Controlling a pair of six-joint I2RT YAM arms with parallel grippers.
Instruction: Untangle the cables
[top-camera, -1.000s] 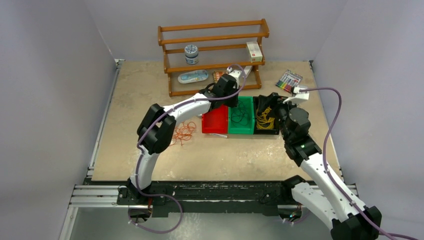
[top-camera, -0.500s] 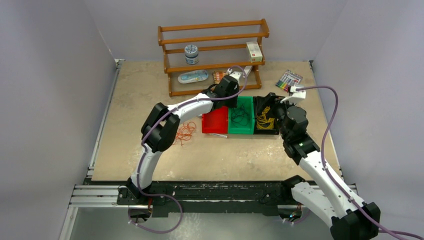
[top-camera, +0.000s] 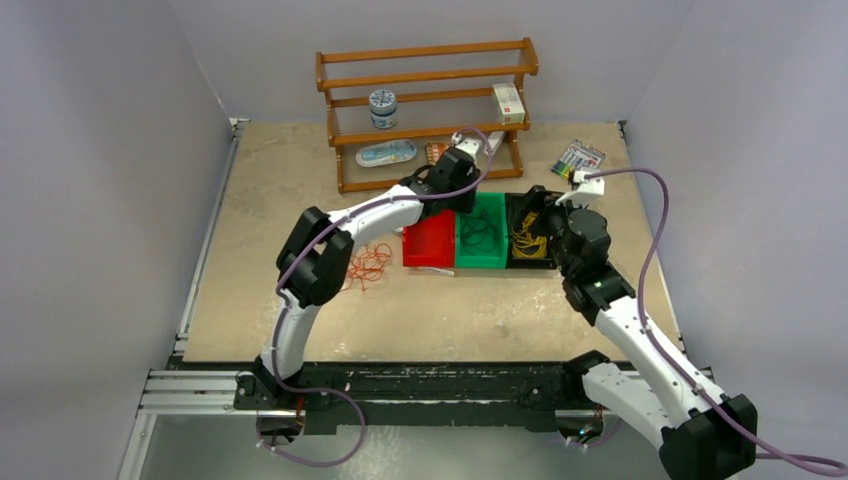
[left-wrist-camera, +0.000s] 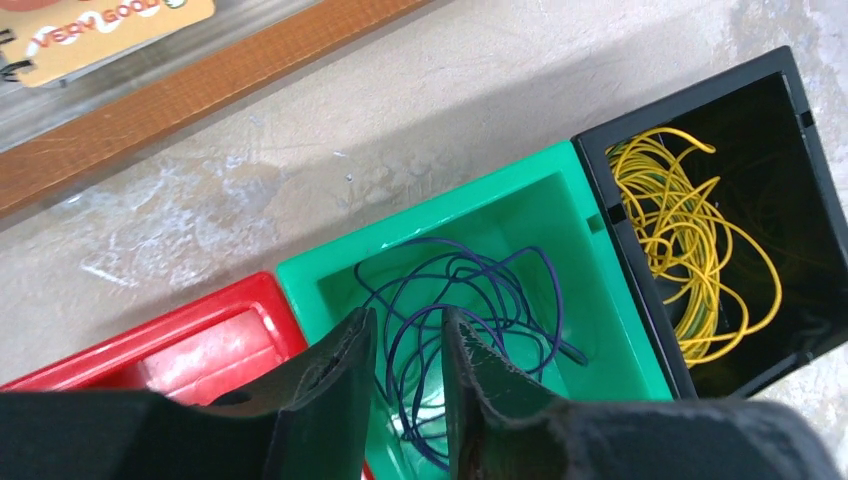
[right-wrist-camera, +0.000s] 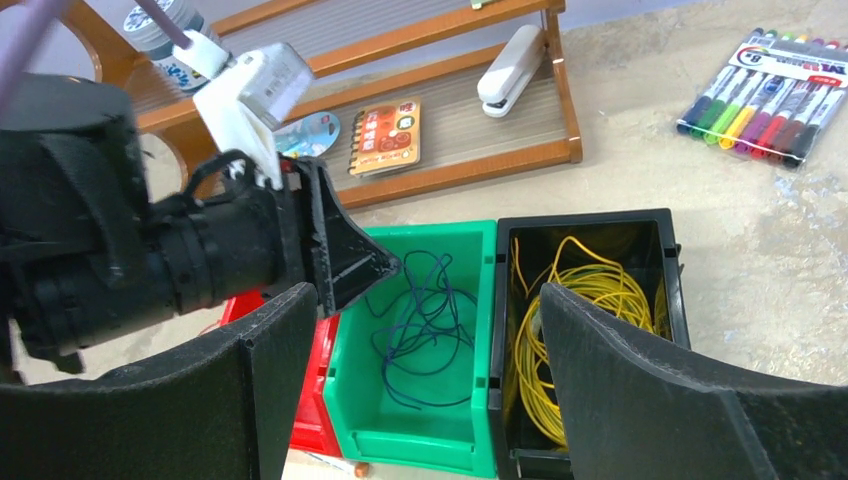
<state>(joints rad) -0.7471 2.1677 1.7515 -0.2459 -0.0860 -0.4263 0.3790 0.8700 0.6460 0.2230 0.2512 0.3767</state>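
Note:
Orange-red cables (top-camera: 368, 265) lie in a loose tangle on the table, left of the red bin (top-camera: 430, 243). Dark cable (left-wrist-camera: 500, 290) lies in the green bin (left-wrist-camera: 430, 225). Yellow cable (left-wrist-camera: 690, 250) fills the black bin (left-wrist-camera: 690, 95). My left gripper (left-wrist-camera: 405, 318) hovers over the green bin's left part, its jaws a little apart with nothing between them. My right gripper (right-wrist-camera: 428, 295) is wide open and empty above the green bin (right-wrist-camera: 420, 450) and black bin (right-wrist-camera: 585, 218). From above, the left gripper (top-camera: 470, 207) and right gripper (top-camera: 545, 213) flank the bins.
A wooden shelf (top-camera: 430, 95) stands behind the bins with a jar (top-camera: 383, 108), a box (top-camera: 509, 102), a stapler (right-wrist-camera: 510, 72) and a notepad (right-wrist-camera: 385, 137). A marker pack (top-camera: 578, 161) lies at the back right. A small pen (top-camera: 435, 270) lies before the red bin.
My right arm has drifted slightly left toward the bins. My left arm has shifted only a little over the green bin. The cables have not moved.

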